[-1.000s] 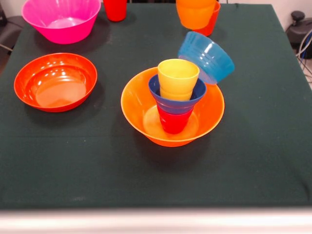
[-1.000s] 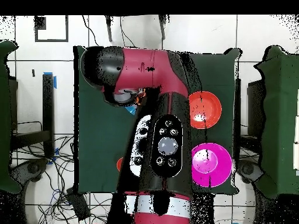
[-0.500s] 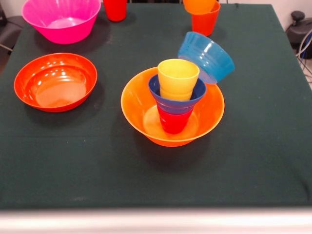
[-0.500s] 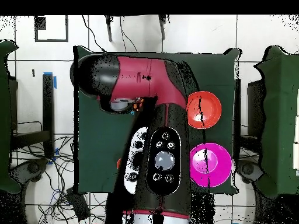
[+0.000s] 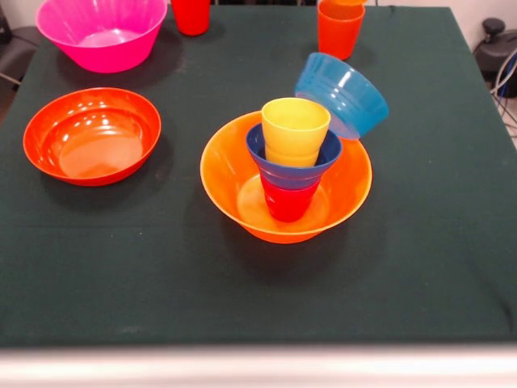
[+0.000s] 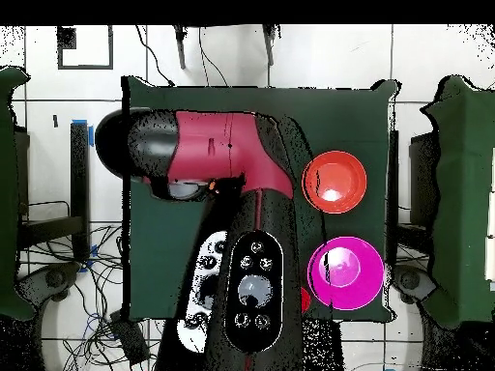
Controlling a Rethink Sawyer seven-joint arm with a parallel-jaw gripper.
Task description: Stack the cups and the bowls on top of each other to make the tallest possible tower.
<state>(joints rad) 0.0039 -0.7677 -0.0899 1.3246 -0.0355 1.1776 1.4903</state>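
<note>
The tower stands mid-table in the front view: a big yellow-orange bowl (image 5: 242,190) holds a red cup (image 5: 288,202), a small dark blue bowl (image 5: 287,170) and a yellow cup (image 5: 295,129) on top. A light blue bowl (image 5: 343,93) leans tilted on the big bowl's far right rim. An orange cup (image 5: 340,28) and a red cup (image 5: 191,14) stand at the far edge. The pink bowl (image 5: 101,32) and the orange-red bowl (image 5: 91,135) sit at the left. The gripper is hidden under the arm (image 6: 227,155) in the overhead view. The orange-yellow cup is almost out of view.
In the overhead view the arm covers the tower and the table's middle. The orange-red bowl (image 6: 334,181) and the pink bowl (image 6: 345,272) show to its right. Dark green cloth (image 5: 420,267) covers the table.
The orange-yellow cup that hung over the orange cup has risen almost out of the top of the front view. In the overhead view the arm's head has swung to the left.
</note>
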